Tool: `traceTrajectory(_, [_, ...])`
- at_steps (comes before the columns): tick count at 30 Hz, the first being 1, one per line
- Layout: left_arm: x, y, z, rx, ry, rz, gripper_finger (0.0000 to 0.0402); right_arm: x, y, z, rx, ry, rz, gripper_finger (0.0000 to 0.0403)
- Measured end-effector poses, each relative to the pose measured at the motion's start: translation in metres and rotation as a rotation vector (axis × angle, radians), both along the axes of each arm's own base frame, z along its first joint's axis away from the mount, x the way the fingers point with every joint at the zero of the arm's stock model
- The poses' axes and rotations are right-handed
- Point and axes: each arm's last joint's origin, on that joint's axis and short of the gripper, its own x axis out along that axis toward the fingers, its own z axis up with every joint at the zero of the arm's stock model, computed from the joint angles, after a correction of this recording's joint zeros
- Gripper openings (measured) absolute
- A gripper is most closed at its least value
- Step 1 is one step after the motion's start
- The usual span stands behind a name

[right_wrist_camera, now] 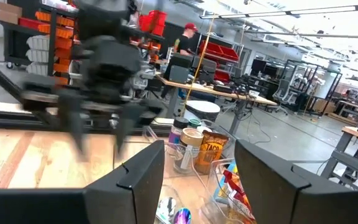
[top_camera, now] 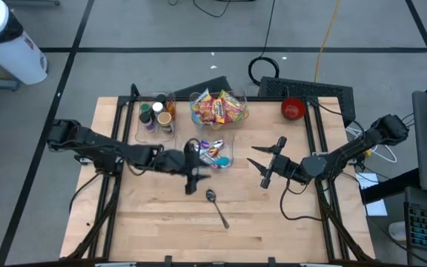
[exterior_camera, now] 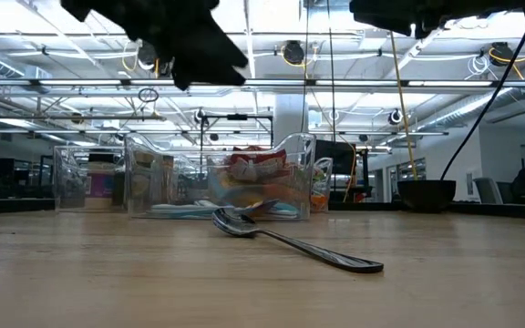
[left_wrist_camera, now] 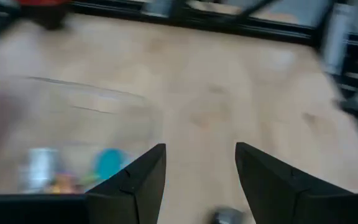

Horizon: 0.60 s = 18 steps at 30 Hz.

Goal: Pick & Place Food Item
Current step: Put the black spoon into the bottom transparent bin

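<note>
The left hand hung above the middle of the surface with its fingers parted and nothing between them, just beside the small clear tray of wrapped candies and right over the bowl of the spoon; the step in hand looked like a fresh reach for a food item, or the moment just after letting one go (the pictures did not settle which). To do it well, the hand would need to centre over one wrapper inside the tray, come straight down between the clear walls and close only once both fingers were past the rim; the thin plastic could slide or tip if a finger caught it. The right hand waited with fingers apart and empty, toward the right side of the surface, clear of the trays.

Around this: a larger clear bin of snack packets stood at the far edge, touching the candy tray or nearly so; a third clear holder with bottles and jars stood to its left along the same edge; a red bowl sat near the far right corner. The spoon lay loose just nearside of the tray, the likeliest thing to be knocked on a low approach.
</note>
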Motion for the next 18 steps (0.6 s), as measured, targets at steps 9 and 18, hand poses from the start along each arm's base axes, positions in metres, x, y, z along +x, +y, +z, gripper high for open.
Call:
traceTrajectory(9, [0.001,-0.051,-0.031,-0.195,0.126,-0.090,0.0202,0.000,-0.001,0.000,0.007,-0.003,-0.001,0.0190])
traceTrajectory(18, [0.011,-0.078,-0.090,-0.360,0.283,0.016,0.0202,0.000,-0.001,0.000,0.027,-0.013,0.002,0.0188])
